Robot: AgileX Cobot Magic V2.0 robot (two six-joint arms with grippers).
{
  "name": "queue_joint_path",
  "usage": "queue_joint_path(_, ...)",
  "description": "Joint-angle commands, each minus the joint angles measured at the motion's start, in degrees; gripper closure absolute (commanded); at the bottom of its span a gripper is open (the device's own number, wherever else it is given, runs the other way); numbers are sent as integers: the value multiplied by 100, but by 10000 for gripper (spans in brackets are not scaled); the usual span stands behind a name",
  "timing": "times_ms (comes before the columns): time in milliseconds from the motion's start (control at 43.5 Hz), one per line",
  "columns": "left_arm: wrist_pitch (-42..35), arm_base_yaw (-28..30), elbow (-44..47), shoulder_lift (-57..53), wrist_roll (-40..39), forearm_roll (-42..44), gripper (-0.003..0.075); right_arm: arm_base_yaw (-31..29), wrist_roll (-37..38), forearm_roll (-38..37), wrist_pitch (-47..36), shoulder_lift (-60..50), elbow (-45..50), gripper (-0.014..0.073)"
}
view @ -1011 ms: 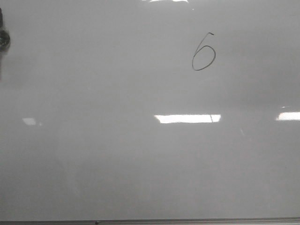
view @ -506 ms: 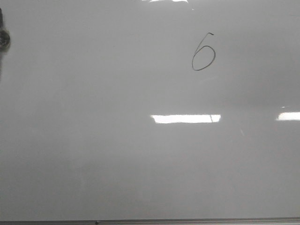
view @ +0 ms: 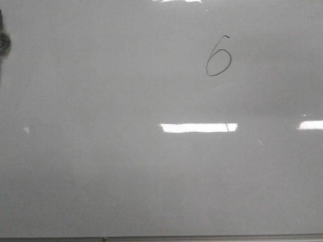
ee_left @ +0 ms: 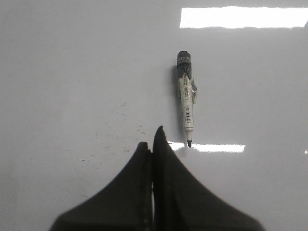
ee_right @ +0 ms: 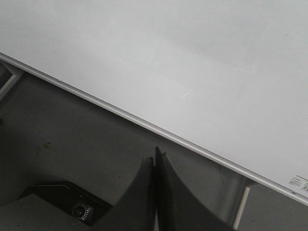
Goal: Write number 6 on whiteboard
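The number 6 is drawn in thin black line on the upper right of the whiteboard in the front view. Neither gripper shows in the front view. In the left wrist view my left gripper is shut and empty above the whiteboard. A marker with a black cap end lies flat on the board just beyond the fingertips, apart from them. In the right wrist view my right gripper is shut and empty, off the whiteboard, past its metal edge.
A dark round object sits at the left edge of the front view. Bright glare patches lie on the board. In the right wrist view a dark floor and a black device with a dial lie below.
The glare patches have drifted slightly left on the board. The 6 has not changed.
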Motion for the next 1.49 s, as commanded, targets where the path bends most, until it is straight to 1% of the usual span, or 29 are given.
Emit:
queue_joint_path(0, -425, -17, 20, -57, 15, 29, 741, -3, -24, -95, -322, 28, -131, 661)
queue_joint_path(161, -437, -17, 20, -57, 27, 5, 741, -3, -24, -95, -322, 28, -131, 661)
queue_joint_path(207, -437, -17, 20, -57, 170, -86, 741, -3, -24, -95, -322, 28, -131, 661)
queue_joint_path(299, -437, -17, 20, -57, 1063, -719, 741, -3, -24, -95, -322, 28, -131, 661)
queue_joint_path(391, -437, -17, 20, -57, 1517, -1180, 741, -3, -24, -95, -322, 28, -131, 661)
queue_joint_path(1356, -385, -79, 20, -97, 1504, -1180, 741, 10, -24, -88, -338, -33, -115, 661)
queue_joint_path(1471, -385, -79, 20, -97, 1504, -1180, 741, -244, -24, -72, -361, -231, 41, 661)
